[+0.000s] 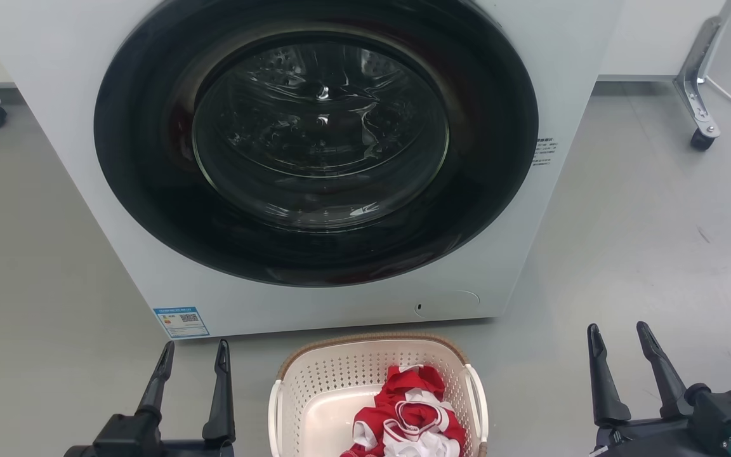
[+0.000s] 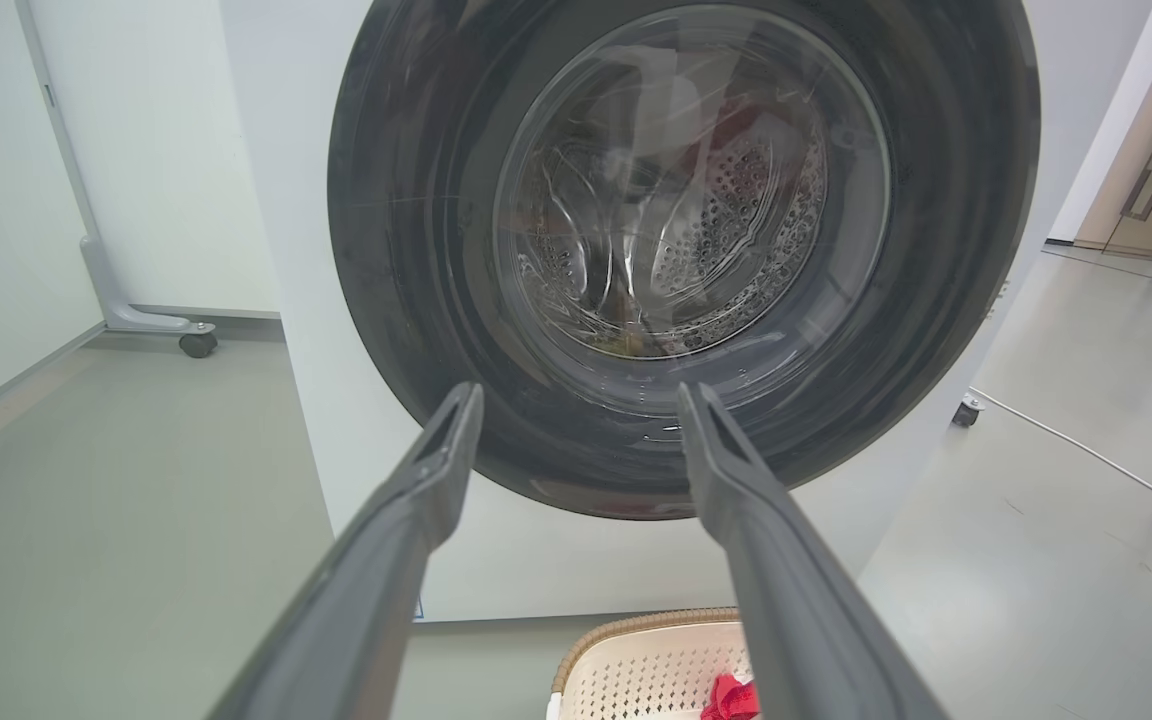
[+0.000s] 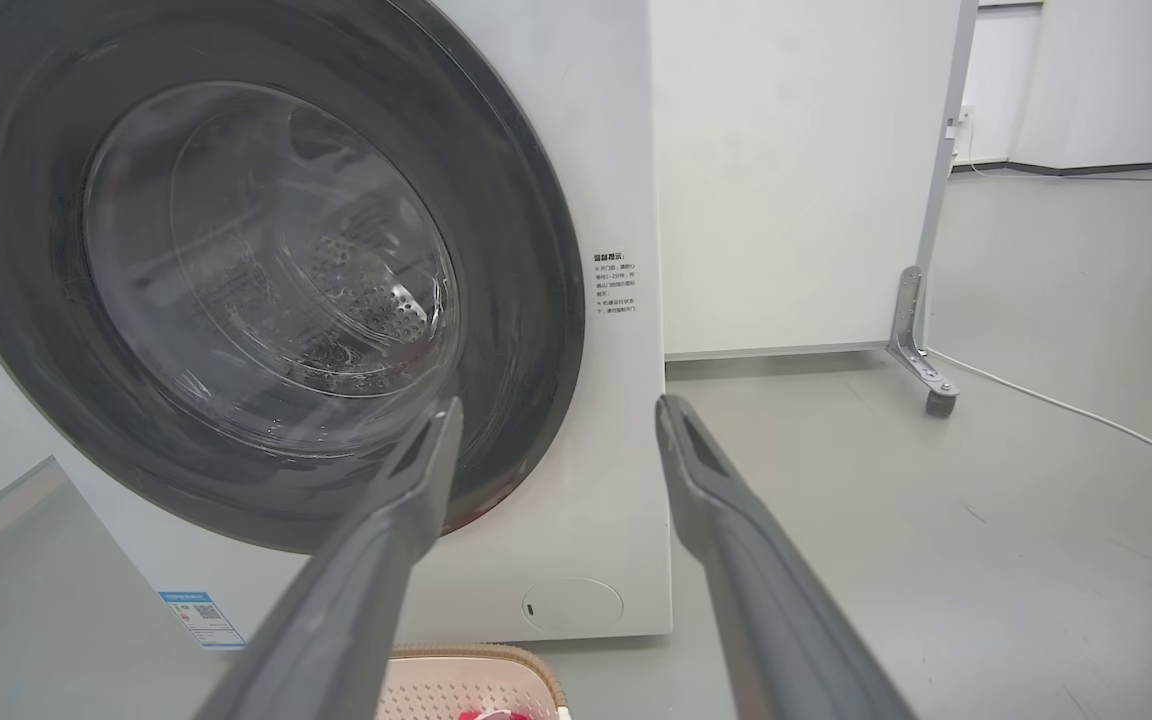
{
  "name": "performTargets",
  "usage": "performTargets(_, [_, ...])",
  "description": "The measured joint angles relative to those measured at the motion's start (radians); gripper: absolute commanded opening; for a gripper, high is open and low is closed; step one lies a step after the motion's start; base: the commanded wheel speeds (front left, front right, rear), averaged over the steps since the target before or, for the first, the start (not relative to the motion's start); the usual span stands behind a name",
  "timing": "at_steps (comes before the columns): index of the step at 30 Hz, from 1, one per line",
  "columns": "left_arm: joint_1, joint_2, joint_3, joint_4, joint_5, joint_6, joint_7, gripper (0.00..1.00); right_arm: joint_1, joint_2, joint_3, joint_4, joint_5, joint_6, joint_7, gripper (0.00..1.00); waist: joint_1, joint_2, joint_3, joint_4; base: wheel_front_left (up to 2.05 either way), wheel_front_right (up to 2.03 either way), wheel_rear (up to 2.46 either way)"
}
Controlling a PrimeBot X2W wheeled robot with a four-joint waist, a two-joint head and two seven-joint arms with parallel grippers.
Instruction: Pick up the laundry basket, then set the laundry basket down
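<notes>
At lower left of the head view: left gripper (image 1: 195, 348), two dark fingers pointing up-frame, spread apart, empty. At lower right: right gripper (image 1: 618, 330), likewise spread and holding nothing. Between them, bottom centre: laundry basket (image 1: 330, 381), cream, perforated, brown rim, resting on the grey floor (image 1: 632, 228), cut off by the bottom edge; apart from both grippers, nearer the left one. White side handles (image 1: 478, 397) run along its left and right walls. Contents: red-and-white garment (image 1: 413, 412), heaped toward the basket's right side. Above, across the upper frame: white washer (image 1: 340, 311), round dark door (image 1: 321, 127) shut, its foot just beyond the basket's far rim. Step in hand, by judgement: both grippers still and open, away from the basket, no grasp yet made. Handling note: bring each gripper inward and down onto its own handle, close both together, lift level so the uneven load does not tip, and keep the far rim off the washer front.
</notes>
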Motion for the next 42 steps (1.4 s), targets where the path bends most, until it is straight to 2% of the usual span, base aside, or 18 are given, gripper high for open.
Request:
performTargets(14, [0.004, -0.012, 0.015, -0.012, 0.036, 0.0, 0.027, 1.0, 0.003, -0.002, -0.006, -0.011, -0.008, -0.001, 0.0, 1.0, 0.0, 0.0, 0.001, 0.001, 0.0, 0.0, 0.0])
performTargets(15, [0.005, -0.014, 0.014, -0.002, 0.035, -0.001, 0.027, 0.0, 0.004, 0.001, -0.004, -0.002, -0.008, -0.001, 0.002, 0.0, 0.0, -0.0001, 0.001, 0.001, 0.0, 0.0, 0.0])
performTargets(25, [0.022, -0.022, 0.026, 0.039, -0.003, -0.012, 0.038, 0.0, 0.023, 0.021, -0.018, 0.04, 0.033, 0.009, 0.022, 0.0, 0.0, 0.0, 0.0, 0.001, 0.0, 0.0, 0.0])
performTargets(42, [0.013, -0.036, 0.083, 0.071, -0.247, -0.055, 0.1, 0.0, 0.008, 0.052, -0.087, 0.075, 0.269, 0.045, 0.093, 0.0, 0.0, 0.0, -0.007, 0.0, 0.0, 0.0, 0.0])
